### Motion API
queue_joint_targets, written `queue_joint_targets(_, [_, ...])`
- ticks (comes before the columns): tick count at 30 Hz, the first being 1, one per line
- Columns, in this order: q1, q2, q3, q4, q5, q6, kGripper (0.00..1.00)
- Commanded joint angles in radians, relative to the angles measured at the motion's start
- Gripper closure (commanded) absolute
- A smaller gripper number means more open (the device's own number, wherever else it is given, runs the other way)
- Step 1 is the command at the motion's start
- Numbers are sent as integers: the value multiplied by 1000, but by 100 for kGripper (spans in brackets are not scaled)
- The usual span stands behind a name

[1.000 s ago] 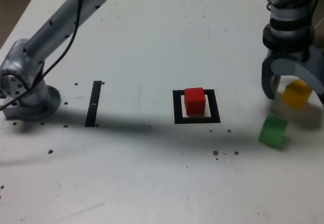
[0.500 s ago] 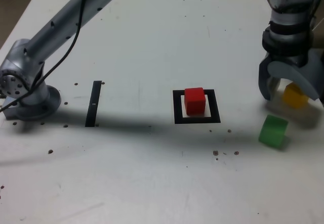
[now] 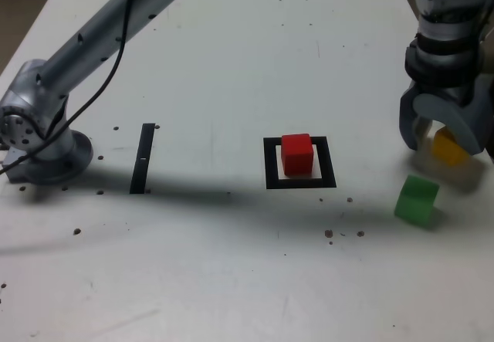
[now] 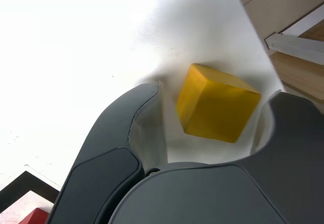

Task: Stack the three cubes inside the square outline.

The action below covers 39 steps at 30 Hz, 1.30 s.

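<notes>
Lining up on yellow
Pincer [image 4: 218,90] spread around the yellow cube [image 4: 220,105] near the tabletop [image 3: 231,280] edge; next, likely close on it.

We see the red cube [image 3: 297,155] sitting upright inside the square outline [image 3: 270,164], a flat black frame with a white centre. The matte green cube [image 3: 417,200] lies on the bench [image 3: 224,265], turned askew, toward the exterior view's right. Near it we see the yellow cube [image 4: 217,105], between the gripper's [image 4: 215,90] open jaws.
</notes>
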<state>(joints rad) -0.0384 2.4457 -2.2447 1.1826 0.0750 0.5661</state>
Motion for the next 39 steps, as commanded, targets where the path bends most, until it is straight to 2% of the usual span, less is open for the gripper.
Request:
queue_joint_targets(1, [-5,9,-10,3,2,-2,51])
queue_joint_targets(9, [-25,23,-37,19,0,-2,51])
queue_joint_targets(26, [-51,32,-64,42,4,10,61])
queue_joint_targets(39, [-59,24,-62,41,9,-8,63])
